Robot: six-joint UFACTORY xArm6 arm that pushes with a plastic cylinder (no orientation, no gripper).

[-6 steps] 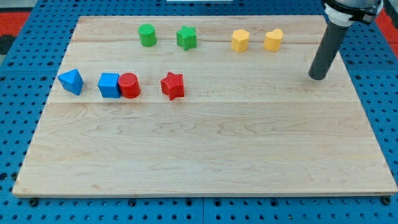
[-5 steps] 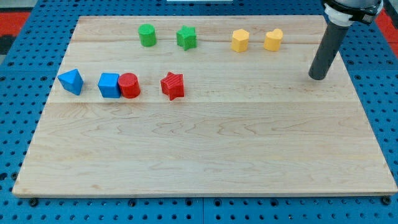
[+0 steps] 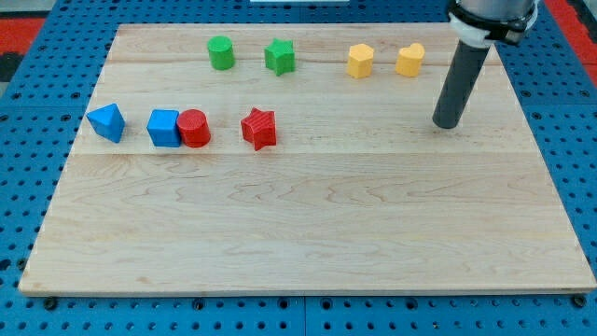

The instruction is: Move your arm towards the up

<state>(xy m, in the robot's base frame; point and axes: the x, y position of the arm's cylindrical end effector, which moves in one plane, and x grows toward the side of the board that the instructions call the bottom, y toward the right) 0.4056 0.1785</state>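
My tip point(image 3: 447, 122) rests on the wooden board point(image 3: 308, 233) at the view's right, below and a little right of the yellow heart block point(image 3: 409, 59), apart from it. The yellow hexagon block point(image 3: 360, 61) lies left of the heart. A green cylinder point(image 3: 220, 52) and a green star point(image 3: 279, 57) sit along the top. In a row at the left are a blue triangle block point(image 3: 106, 122), a blue cube point(image 3: 163, 127) touching a red cylinder point(image 3: 194, 128), and a red star point(image 3: 259, 128). My tip touches no block.
The board lies on a blue pegboard point(image 3: 23, 140) that surrounds it. A red area point(image 3: 37, 33) shows at the view's top left corner.
My tip has moved to the view's left and slightly down, from near the right edge towards the spot below the yellow heart. No block has moved.
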